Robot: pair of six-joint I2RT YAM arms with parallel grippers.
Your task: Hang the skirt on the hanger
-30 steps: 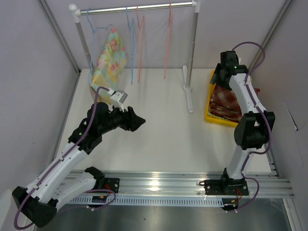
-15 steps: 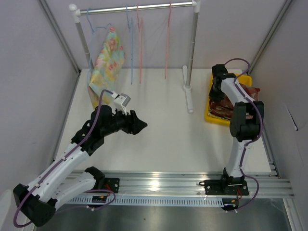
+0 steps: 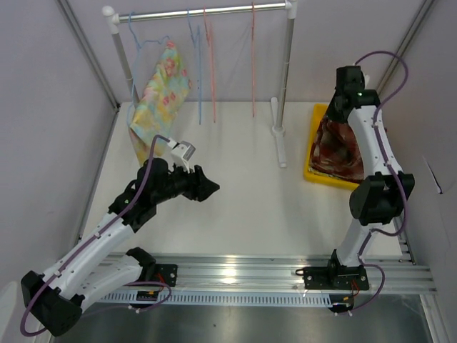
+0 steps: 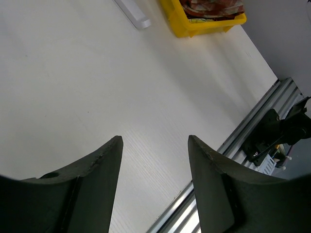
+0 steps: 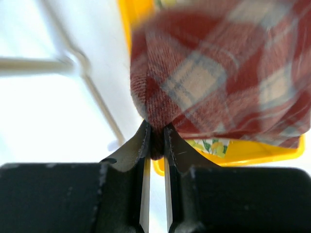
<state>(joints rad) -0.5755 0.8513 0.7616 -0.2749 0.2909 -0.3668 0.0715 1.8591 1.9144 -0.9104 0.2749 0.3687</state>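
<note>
The skirt [image 3: 335, 143] is red plaid cloth, drawn up out of the yellow bin [image 3: 312, 153] at the right. My right gripper [image 3: 337, 107] is shut on the skirt's top edge, and in the right wrist view a fold of the skirt [image 5: 218, 77] is pinched between the jaws of that gripper [image 5: 156, 131]. Empty hangers, blue [image 3: 196, 64] and pink [image 3: 252, 57], hang on the rail [image 3: 200, 12] at the back. My left gripper [image 3: 207, 187] hovers open over the bare table, with nothing between its fingers [image 4: 97, 170].
A floral garment [image 3: 161, 89] hangs on a hanger at the rail's left end. The rack's right post and white foot [image 3: 280, 143] stand between the hangers and the bin. More cloth lies in the bin [image 5: 243, 153]. A metal rail [image 3: 235, 275] runs along the table's near edge.
My right gripper dipped into the bin, shut on the plaid skirt and rose with it. The left arm shifted only slightly.
</note>
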